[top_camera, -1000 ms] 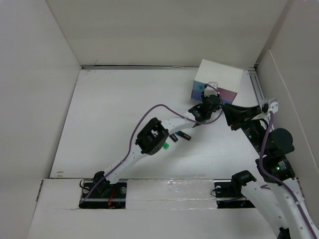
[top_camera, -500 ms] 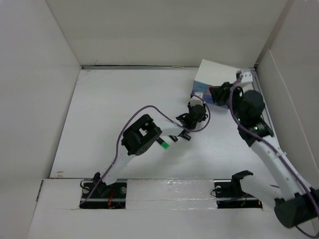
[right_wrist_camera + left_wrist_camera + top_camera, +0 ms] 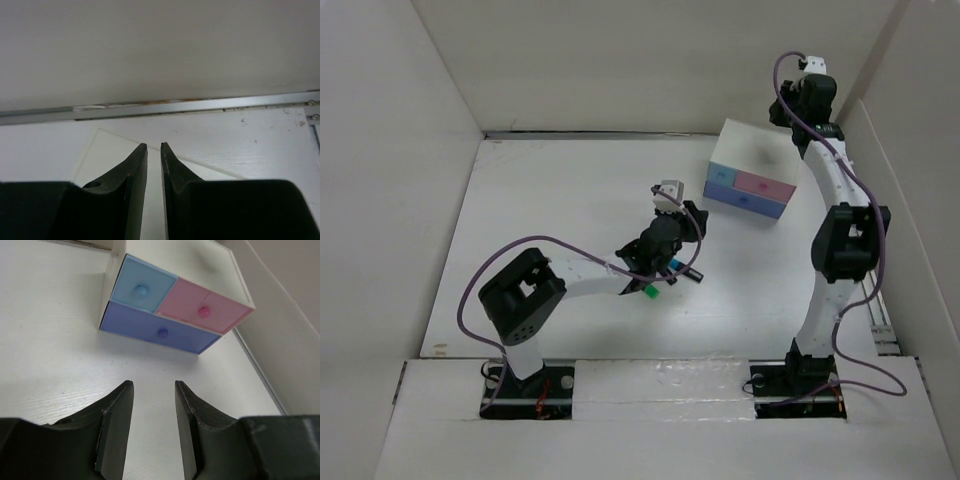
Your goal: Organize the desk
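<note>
The desk (image 3: 550, 210) is a white tabletop with white panels around it. A small white drawer box (image 3: 756, 165) stands at its back right, and its light blue (image 3: 141, 288), pink (image 3: 202, 310) and purple (image 3: 162, 332) drawers are shut. My left gripper (image 3: 692, 222) hovers mid-desk facing the box, well short of it. In the left wrist view the left gripper (image 3: 154, 385) is open and empty. My right gripper (image 3: 788, 108) is raised high over the back of the box. In the right wrist view the right gripper (image 3: 154, 146) has its jaws almost together, with nothing between them.
Small loose items lie under my left forearm: a green piece (image 3: 648, 291), a black piece (image 3: 687, 272) and a blue one (image 3: 669, 266). A metal rail (image 3: 175, 107) runs along the back wall. The right wall stands close beside the box.
My left gripper has drawn back from the drawer box toward the middle of the desk. My right arm has swung over and down to high above the box's back.
</note>
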### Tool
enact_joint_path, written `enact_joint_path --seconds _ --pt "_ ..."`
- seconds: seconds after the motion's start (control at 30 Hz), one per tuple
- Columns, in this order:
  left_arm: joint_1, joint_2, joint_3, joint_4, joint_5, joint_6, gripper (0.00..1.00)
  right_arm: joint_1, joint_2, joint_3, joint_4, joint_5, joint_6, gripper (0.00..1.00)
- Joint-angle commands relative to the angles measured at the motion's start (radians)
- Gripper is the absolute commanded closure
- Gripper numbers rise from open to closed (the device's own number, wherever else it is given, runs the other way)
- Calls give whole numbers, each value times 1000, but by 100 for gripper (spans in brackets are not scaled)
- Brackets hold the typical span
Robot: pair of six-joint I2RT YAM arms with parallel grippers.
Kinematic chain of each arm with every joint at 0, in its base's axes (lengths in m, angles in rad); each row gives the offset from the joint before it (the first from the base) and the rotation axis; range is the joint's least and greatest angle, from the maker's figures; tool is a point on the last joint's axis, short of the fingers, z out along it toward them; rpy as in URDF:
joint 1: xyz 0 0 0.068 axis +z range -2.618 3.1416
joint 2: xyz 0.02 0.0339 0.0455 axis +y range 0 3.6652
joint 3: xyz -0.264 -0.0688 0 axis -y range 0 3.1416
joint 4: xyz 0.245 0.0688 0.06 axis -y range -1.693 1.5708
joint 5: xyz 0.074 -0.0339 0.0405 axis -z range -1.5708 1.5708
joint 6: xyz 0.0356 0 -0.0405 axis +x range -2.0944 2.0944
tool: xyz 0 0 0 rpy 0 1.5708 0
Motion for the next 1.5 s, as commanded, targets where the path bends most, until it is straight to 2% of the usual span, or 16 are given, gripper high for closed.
enact_joint_path --seconds 0.0,0.13,0.23,0.37,0.53,0.6,0.7,0.8,1.0,1.17,1.47 --pt "8 -34 -55 54 34 -14 65 -20 138 317 -218 16 -63 77" --pt "8 -44 -83 65 62 -17 65 -20 301 561 -313 76 -85 72" --pt "8 -44 -74 48 70 -8 64 -31 419 686 -393 69 -92 68" --pt "8 -39 -71 48 77 -5 63 -31 439 658 -358 61 -98 61" --pt "8 12 -14 11 106 -5 61 -13 459 636 -394 67 -131 46" --pt "8 39 10 5 120 -2 61 -13 430 577 -391 46 -187 45" --pt "8 58 30 4 119 14 61 -13 372 416 -345 0 -192 42" --pt "8 82 75 -21 99 47 60 -13 317 345 -342 -60 -206 41" --pt "-3 143 152 -72 108 66 60 7 122 -8 -191 -128 -177 42" --pt "-3 194 194 -108 122 66 60 30 -5 -261 -67 -106 -116 41" --pt "-67 318 286 -127 65 83 62 18 -147 -433 49 -149 -17 42"
